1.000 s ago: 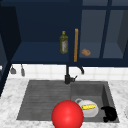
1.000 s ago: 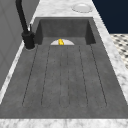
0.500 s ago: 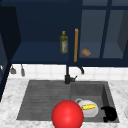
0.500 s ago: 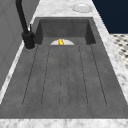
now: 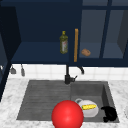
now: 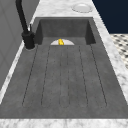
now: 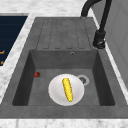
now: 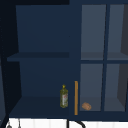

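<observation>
Working from the front view, I see the right hand [image 5: 109, 113] above and outside the sink basin [image 5: 106, 92], only overlapping its right end in that view, beside the white plate [image 5: 94, 113]. It reads as a dark clump there, and I cannot tell whether its fingers are spread or curled. The plate lies flat on the basin floor with 1 corn cob [image 5: 89, 107] on it. From the right side view the cob [image 7: 67, 89] lies across the plate's middle, and the drain [image 7: 83, 80] sits just beyond the rim.

My judgement is that the cob is round and likely to roll, so any contact with the plate should be slow and level, from the rim side nearest the hand. The basin wall is close to the plate, so I would keep sideways motion small. A red ball [image 5: 67, 115] covers the middle of the basin's near edge in the front view, so I would check clearances from the side views.
</observation>
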Controlling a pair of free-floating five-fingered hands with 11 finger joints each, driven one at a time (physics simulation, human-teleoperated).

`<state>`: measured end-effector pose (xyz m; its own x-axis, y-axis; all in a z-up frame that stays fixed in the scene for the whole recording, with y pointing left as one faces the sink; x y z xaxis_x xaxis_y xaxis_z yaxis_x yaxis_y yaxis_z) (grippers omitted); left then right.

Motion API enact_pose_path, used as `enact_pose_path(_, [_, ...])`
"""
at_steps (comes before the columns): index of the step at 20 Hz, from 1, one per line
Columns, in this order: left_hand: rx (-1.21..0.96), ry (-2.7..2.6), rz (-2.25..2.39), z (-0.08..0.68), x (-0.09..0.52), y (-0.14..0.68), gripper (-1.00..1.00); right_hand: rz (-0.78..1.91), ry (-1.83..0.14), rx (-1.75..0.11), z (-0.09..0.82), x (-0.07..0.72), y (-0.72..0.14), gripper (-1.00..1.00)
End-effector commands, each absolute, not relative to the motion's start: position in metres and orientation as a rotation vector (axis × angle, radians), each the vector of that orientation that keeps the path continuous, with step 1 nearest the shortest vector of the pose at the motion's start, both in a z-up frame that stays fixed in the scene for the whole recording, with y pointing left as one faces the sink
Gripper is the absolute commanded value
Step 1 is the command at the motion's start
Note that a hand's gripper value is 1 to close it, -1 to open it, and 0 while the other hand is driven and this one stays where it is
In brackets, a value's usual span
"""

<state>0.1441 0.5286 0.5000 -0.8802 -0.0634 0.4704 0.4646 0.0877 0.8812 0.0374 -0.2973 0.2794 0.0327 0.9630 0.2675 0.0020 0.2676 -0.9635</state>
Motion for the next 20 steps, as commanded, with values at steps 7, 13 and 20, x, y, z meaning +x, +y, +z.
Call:
enact_pose_path(7, [-0.376, -1.983, -1.831, 0.537, 0.067, 0.518, -1.00, 0.986, -1.300, -1.021, 0.279, 0.037, -0.297, 0.00])
enact_pose_path(13, [-0.354, -2.010, -1.825, 0.587, 0.056, 0.504, -1.00, 0.986, -1.300, -1.021, 0.279, 0.037, -0.297, 0.00])
enact_pose_path(20, [-0.391, -1.985, -1.843, 0.635, 0.022, 0.478, -1.00, 0.986, -1.300, -1.021, 0.279, 0.037, -0.297, 0.00])
